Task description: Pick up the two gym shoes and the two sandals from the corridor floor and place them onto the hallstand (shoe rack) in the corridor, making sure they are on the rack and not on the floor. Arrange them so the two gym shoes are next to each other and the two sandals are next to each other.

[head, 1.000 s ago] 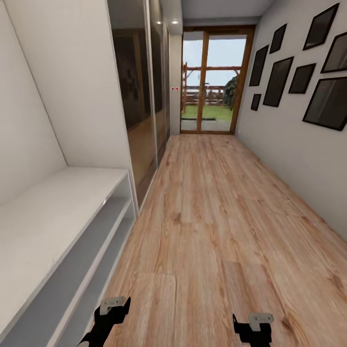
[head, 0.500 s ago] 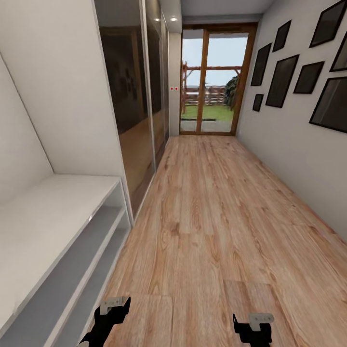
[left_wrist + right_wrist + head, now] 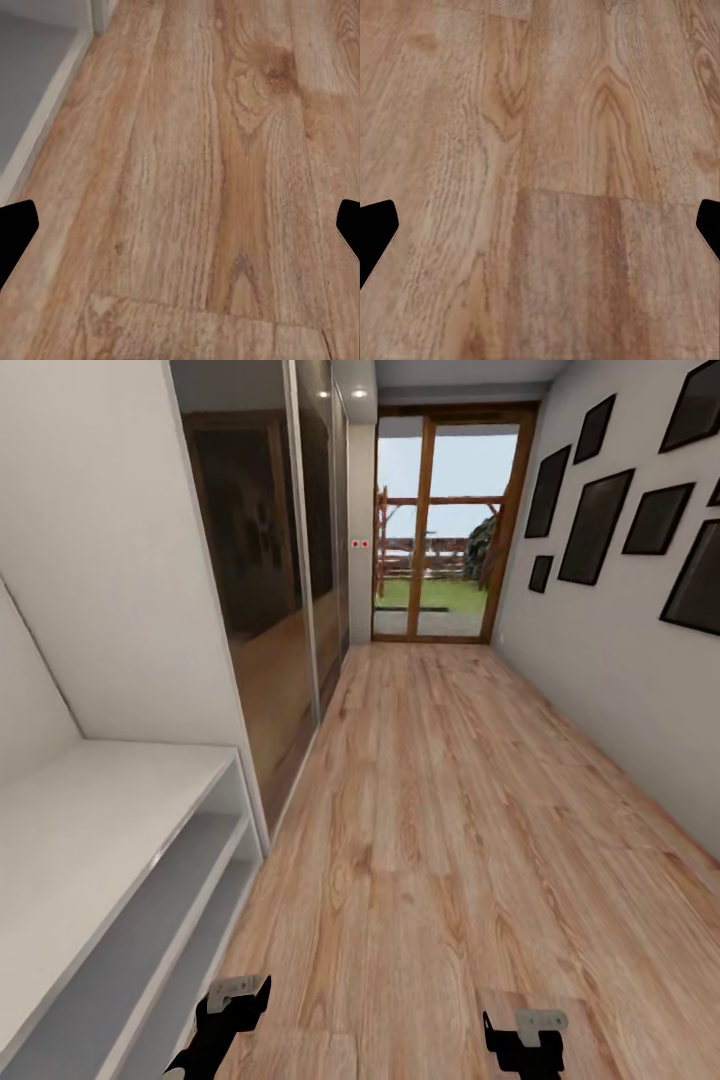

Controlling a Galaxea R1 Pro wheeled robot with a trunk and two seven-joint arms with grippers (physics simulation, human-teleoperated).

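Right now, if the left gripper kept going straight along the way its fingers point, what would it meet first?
Most likely the corridor floor: the left gripper stands open, holding nothing, with bare wood planks between its fingertips. The white shelf unit lies off to one side of that line. How far off the floor is cannot be judged.

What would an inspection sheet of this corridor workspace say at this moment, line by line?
Surface: corridor floor, light wood-grain planks, running to the far door.
Job's things: white two-tier bench by the left wall, shelves bare; whether it is the hallstand cannot be told; shoes and sandals nothing seen.
Clutter: nothing seen.
End effectors: left end effector and right end effector low over the floor; wrist views show fingers wide apart, nothing between them.
Cables: nothing seen.
Surroundings: dark mirrored wardrobe doors on the left, black picture frames on the right wall, glass door to a garden.
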